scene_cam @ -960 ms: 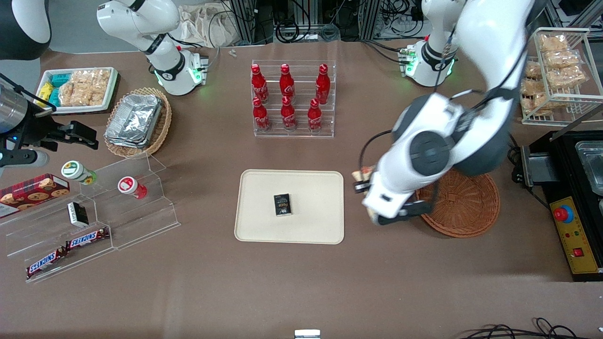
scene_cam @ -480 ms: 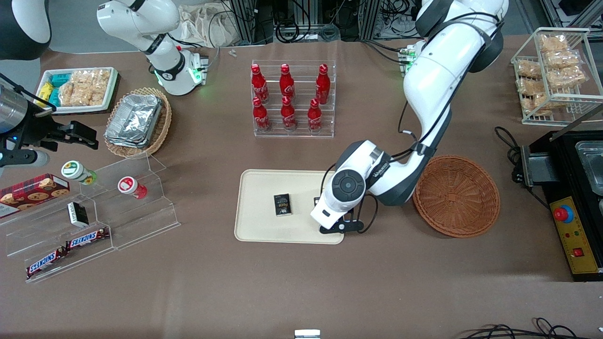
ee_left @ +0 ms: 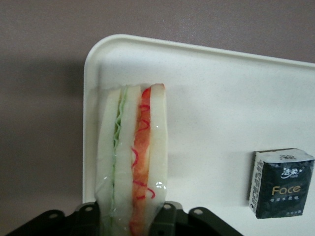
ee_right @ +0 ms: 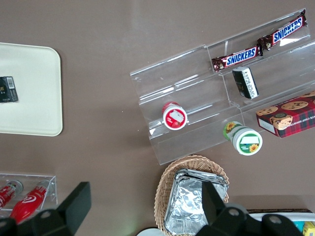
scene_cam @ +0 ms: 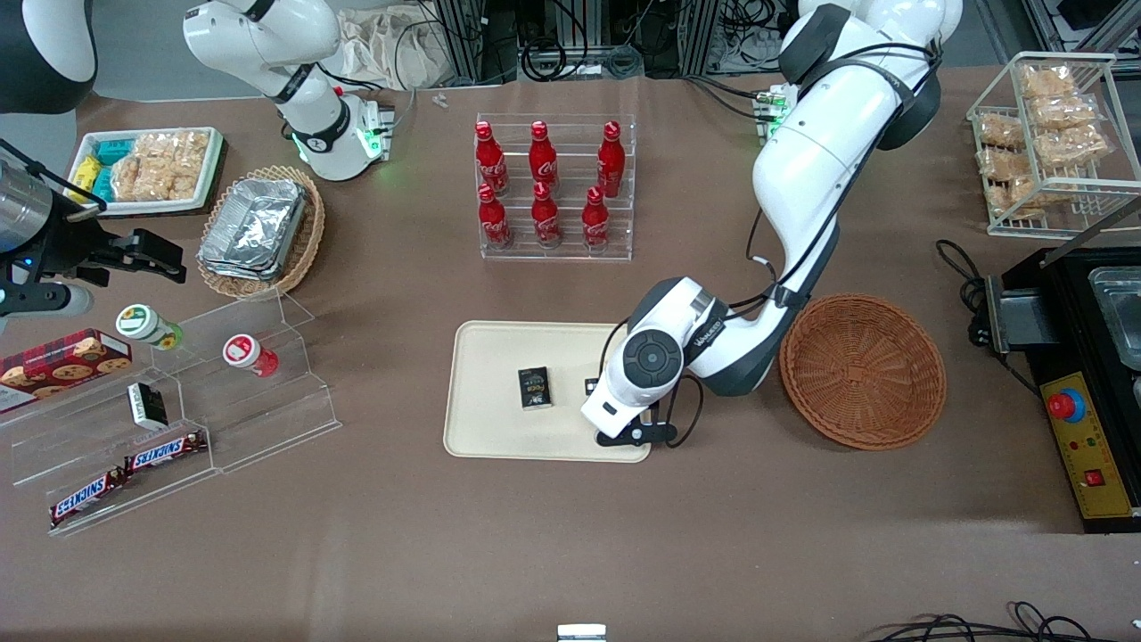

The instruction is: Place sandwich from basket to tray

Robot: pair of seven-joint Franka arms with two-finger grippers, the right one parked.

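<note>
the gripper is closed on the sandwich, pinching the wedge at one end so its red and green layers stand on edge. in the front view the gripper hangs over the tray, at the end nearest the basket and close to the rim nearer the front camera. the arm hides the sandwich in that view. the basket looks empty, so the carry seems nearly done and the set-down is what remains.

the main risk is the edge. in the wrist view the sandwich sits just inside a rounded corner of the tray, with brown table right beside it. if it is let go here it may land half on the low rim and tip off onto the table. it is also held narrow side down, so on release it will likely fall flat, and which way it falls decides whether it stays on the tray. whether it touches the tray yet cannot be told, and a drop from height would make a bounce or roll more likely.

there is plenty of bare tray toward the middle. the only other thing on it is a small dark tissue pack, well apart from the sandwich, so a short shift inward would give safe margin without crowding it. the table around the tray has nothing close by on this side.
</note>
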